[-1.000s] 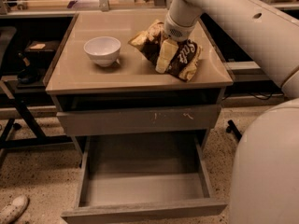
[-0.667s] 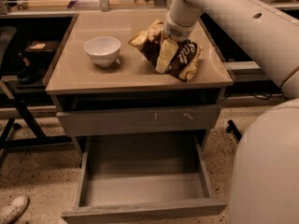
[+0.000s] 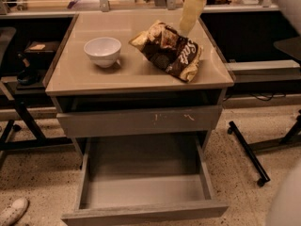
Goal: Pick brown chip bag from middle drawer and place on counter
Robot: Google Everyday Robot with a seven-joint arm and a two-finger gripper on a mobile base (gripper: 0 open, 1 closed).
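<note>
On the counter (image 3: 141, 76), one brown chip bag (image 3: 171, 51) is lying beside one bowl (image 3: 102, 51); one gripper (image 3: 188, 22), grip impossible to tell, is hovering at the bag's one o'clock.

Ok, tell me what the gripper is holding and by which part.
Seemingly nothing: the gripper hangs above the brown chip bag's far edge; the bag lies on the counter.

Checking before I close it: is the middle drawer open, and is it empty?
Open and empty: the drawer is pulled out, its floor bare. The bag lies on the counter, with the tool over its far end.
</note>
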